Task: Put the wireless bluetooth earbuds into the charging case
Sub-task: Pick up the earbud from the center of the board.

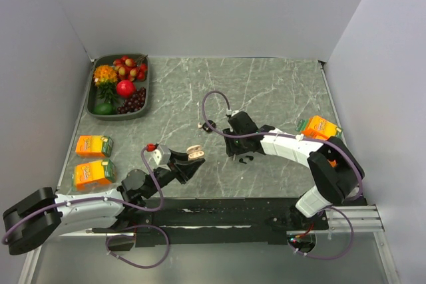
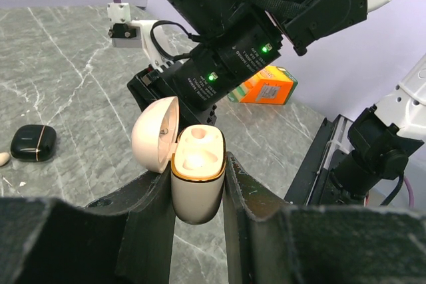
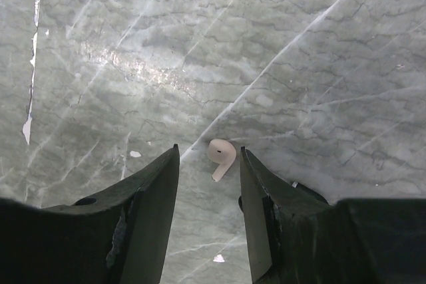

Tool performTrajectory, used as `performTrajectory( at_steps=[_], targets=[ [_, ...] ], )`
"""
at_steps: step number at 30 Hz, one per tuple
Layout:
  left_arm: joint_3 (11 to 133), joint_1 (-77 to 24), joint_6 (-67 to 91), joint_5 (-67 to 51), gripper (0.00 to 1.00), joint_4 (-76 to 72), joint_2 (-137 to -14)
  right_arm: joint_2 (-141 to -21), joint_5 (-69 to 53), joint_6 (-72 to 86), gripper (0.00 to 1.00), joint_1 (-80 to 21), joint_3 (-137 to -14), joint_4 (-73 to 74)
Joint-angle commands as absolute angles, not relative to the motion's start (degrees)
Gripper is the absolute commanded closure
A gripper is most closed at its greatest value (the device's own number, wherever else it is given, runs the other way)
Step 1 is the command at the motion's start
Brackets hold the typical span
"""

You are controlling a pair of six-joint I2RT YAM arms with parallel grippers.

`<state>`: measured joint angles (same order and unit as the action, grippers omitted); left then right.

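Observation:
My left gripper [image 2: 198, 172] is shut on a pale pink charging case [image 2: 198, 177], held upright above the table with its lid [image 2: 154, 134] swung open and both wells showing. The top view shows that case [image 1: 195, 153] at the left gripper [image 1: 193, 160]. My right gripper [image 3: 209, 152] points down at the table, open, with a pale pink earbud [image 3: 221, 154] lying flat between its fingertips and nearer the right finger. A closed glossy black case [image 2: 32, 142] lies on the table. Two tiny black earbuds [image 1: 244, 159] lie just beside the right gripper [image 1: 234, 145].
A grey tray [image 1: 95, 110] of toy fruit sits at the back left. Two orange cartons [image 1: 93, 145] [image 1: 93, 173] lie at the left edge, and another [image 1: 321, 127] at the right. A black rail [image 1: 226, 214] runs along the near edge. Walls close in both sides.

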<state>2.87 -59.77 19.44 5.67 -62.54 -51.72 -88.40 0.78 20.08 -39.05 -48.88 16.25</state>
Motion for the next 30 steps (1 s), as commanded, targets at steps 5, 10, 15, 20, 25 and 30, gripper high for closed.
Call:
performTrajectory(
  at_steps=[5, 10, 15, 20, 25, 30],
  targets=[
    [0.7, -59.9, 20.8, 4.7, 0.99, -66.2, -51.9, -90.4, 0.4, 20.3, 0.51, -38.5, -48.9, 15.5],
    [0.8, -59.9, 20.9, 4.6, 0.99, -66.3, -52.6, -90.8, 0.4, 20.4, 0.52, -38.7, -48.3, 15.4],
    [0.9, -60.0, 21.0, 4.7, 0.99, -66.5, -53.0, -91.8, 0.4, 20.5, 0.53, -38.6, -47.4, 14.4],
    [1.1, -60.0, 21.3, 4.3, 0.99, -66.7, -53.6, -92.7, -1.0, 20.7, 0.56, -38.6, -47.0, 13.6],
    [1.1, -59.9, 21.1, 4.5, 0.99, -66.4, -53.4, -93.0, -0.9, 20.5, 0.62, -38.6, -47.1, 13.4],
    [1.1, -60.1, 20.9, 4.6, 0.99, -66.2, -53.1, -93.1, -0.9, 20.3, 0.73, -38.7, -47.3, 13.5]
  ],
)
